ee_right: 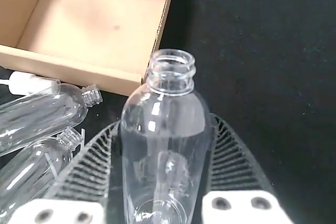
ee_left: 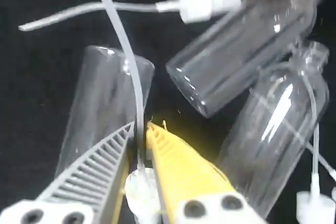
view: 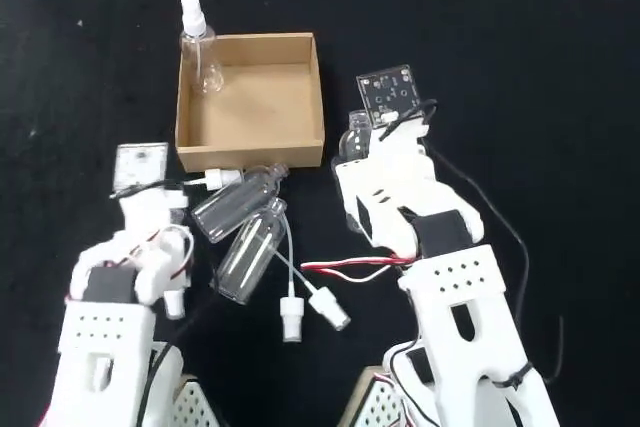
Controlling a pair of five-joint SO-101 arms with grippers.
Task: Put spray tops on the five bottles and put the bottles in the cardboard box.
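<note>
- Surface: black table; two white arms mounted side by side at near edge.
- Shallow, square, open-topped brown cardboard box: toward far side of table, approx. centre.
- Bottle 1: clear round plastic bottle w/ white spray top fitted. Stands upright inside box, far-left corner.
- R gripper: jaws clenched on Bottle 2, one ribbed grey finger each side of body.
- Bottle 2: clear plastic, neck open, no top. Held neck-up just beside box's front-right corner, outside box.
- L gripper: grey and yellow jaws clenched on Top A.
- Top A: white spray top w/ thin translucent tube. Head sits between fingers; tube runs out past fingertips.
- Bottle 3: clear, lies on table directly under L gripper.
- Bottle 4 and Bottle 5: clear, no tops, lie on sides just beside each other btw. the arms, in front of box, necks toward box.
- Top B: loose white spray top, lies just in front of box's front wall, next to Bottle 4.
- Top C and Top D: loose white spray tops w/ tubes, on table near Bottle 5's base, tubes pointing toward box. Cannot tell if either tube enters a neck.
</note>
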